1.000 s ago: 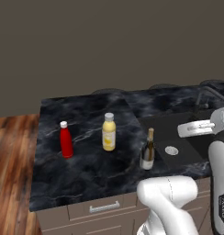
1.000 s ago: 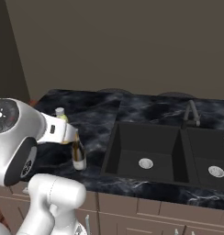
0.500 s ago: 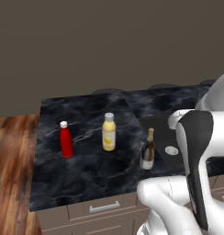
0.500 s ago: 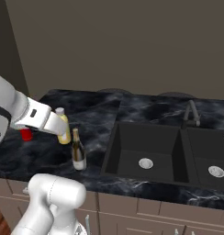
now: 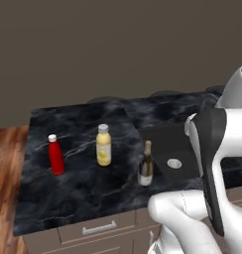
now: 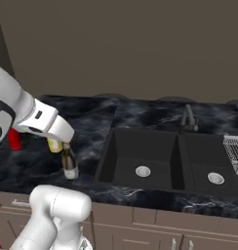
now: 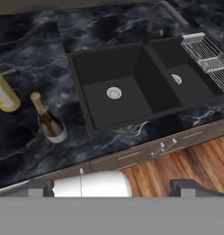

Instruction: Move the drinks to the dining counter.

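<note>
Black marble worktop [image 5: 78,188] over handled drawers carries all visible drinks, so by my read 3 moved so far; this worktop is the dining counter. Landmark: double sink [image 6: 140,158]. Wine bottle [image 5: 146,164] stands just beside the sink's edge, near the front lip; yellow juice bottle [image 5: 103,145] sits 1 step further from the sink; red bottle [image 5: 55,155] is farthest from it. Count: 1 wine, 1 juice, 1 red = 3 drinks seen. Also 1 faucet [image 6: 188,117] behind the sink and 1 wire rack [image 7: 206,54] over its far basin. Gripper [image 7: 111,187] hangs above the sink's front edge, fingers spread wide, carrying nothing.
</note>
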Tool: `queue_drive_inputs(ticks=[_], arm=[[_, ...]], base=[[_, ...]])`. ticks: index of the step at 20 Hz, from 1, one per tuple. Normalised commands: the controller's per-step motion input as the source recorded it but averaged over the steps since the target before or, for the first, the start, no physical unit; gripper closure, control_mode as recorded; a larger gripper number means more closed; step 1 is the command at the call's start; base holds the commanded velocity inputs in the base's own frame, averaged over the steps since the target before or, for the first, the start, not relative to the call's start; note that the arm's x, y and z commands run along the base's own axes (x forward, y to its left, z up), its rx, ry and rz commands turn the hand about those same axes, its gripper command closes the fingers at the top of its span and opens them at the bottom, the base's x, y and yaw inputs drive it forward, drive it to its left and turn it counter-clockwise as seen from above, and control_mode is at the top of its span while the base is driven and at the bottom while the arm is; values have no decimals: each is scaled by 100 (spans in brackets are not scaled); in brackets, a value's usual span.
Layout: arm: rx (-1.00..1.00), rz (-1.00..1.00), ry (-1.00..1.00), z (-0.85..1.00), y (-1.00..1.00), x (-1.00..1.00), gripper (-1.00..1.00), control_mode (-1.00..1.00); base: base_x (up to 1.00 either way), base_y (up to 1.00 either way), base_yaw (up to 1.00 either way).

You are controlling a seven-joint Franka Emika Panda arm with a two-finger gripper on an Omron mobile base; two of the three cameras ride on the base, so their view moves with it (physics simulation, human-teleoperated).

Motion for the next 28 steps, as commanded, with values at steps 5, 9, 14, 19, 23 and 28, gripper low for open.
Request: queue_drive_inputs(ticks=[5,9,14,19,23,28], arm=[[0,0,0,0,0,0,-100,100],[0,0,0,0,0,0,-100,100],[0,0,0,0,0,0,-100,100],[0,0,0,0,0,0,-100,100],[0,0,0,0,0,0,-100,100],[0,0,0,0,0,0,-100,100]], base=[[13,-57,-45],[0,-2,-100],[0,0,-100],[0,0,-100],[0,0,-100],[0,0,-100]])
